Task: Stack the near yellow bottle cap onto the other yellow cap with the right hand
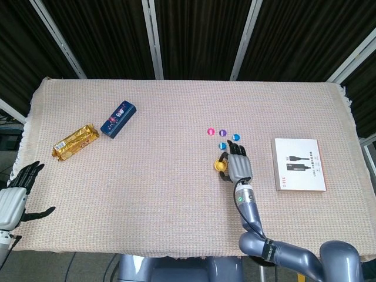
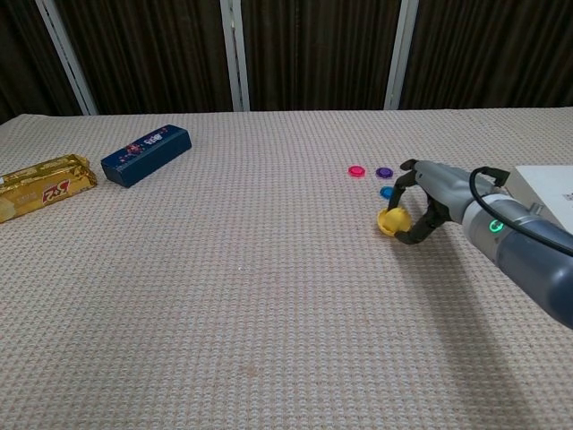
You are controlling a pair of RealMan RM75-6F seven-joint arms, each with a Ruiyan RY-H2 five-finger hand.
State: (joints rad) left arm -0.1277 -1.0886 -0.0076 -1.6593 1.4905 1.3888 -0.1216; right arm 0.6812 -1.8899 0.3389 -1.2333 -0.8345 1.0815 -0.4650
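Right hand [image 2: 428, 199] low over the woven worktop [image 1: 176, 188], right of centre, palm down, thumb and a finger closed around a yellow bottle cap [image 2: 392, 221]. Cap pinched at the hand's left edge, at or just above the cloth; contact with the surface cannot be told. In the head view, same yellow bottle cap [image 1: 221, 165] visible at the left side of the right hand [image 1: 238, 165]. Only one yellow mass visible; second yellow cap not separately distinguishable, so stacked or single cannot be told.

Just beyond the fingertips: blue cap [image 1: 222, 145], partly hidden behind the hand in the chest view. Farther back, a row of three small caps: pink cap [image 1: 211, 131], purple cap [image 1: 222, 133], second blue cap [image 1: 235, 137]. All flat on the cloth, apart from each other.

Right of the hand, well apart: white box [image 1: 299, 164] printed with a cable picture, lying flat.

Far left half of the worktop: dark blue snack pack [image 1: 118, 118] set diagonally, gold-wrapped snack bar [image 1: 75, 141] just beside it toward the near left.

Left hand [image 1: 14, 197] off the worktop's near-left corner, fingers spread, holding nothing.
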